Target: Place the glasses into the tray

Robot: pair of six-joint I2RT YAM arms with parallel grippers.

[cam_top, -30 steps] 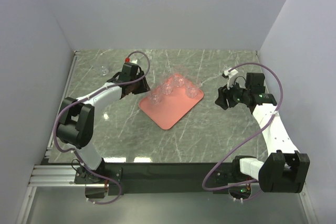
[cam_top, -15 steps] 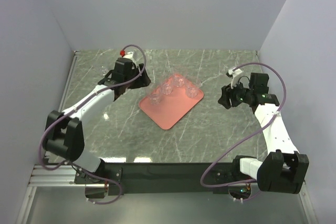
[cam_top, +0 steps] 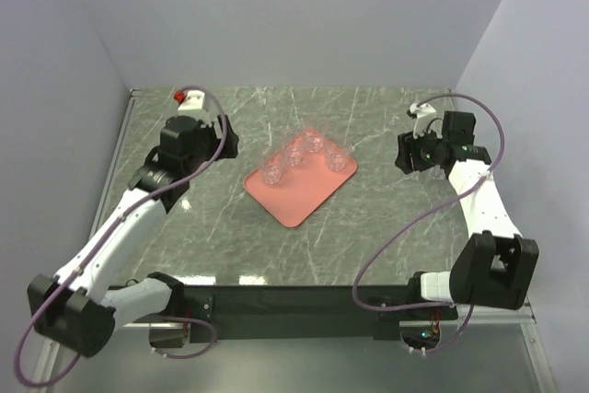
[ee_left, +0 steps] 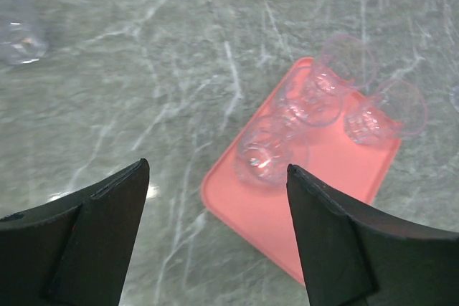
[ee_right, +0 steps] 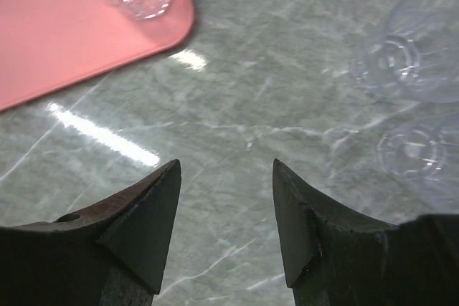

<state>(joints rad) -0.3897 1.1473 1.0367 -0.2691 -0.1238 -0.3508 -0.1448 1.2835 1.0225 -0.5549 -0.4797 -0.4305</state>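
Glasses stand partly on the salmon-pink tray and partly off it. Four of these clear tumblers sit upright on the tray's far half. Three form a row along its far-left edge, and the fourth glass is just beside that row, toward the tray's right corner. The tray lies flat and skewed on the grey-green marbled table, and its near half is bare.

The left gripper hangs over the table to the left of the tray, tilted down toward it. Its jaws are spread wide with nothing between them. In its wrist view the tray's left corner shows in the gap between the two dark fingers. One loose tumbler stands on the table well apart from the tray, off its left side. The overhead view does not show it clearly.

The right gripper hovers over the table to the right of the tray, its jaws likewise parted and empty. Its wrist view catches the tray's right corner, with a glass on it, at the upper left. In the same view a nearer tumbler and a farther tumbler stand on the table off the tray's right side. The two are close together, though whether they touch cannot be told. Both sit to one side of the gripper's fingers, not between them.
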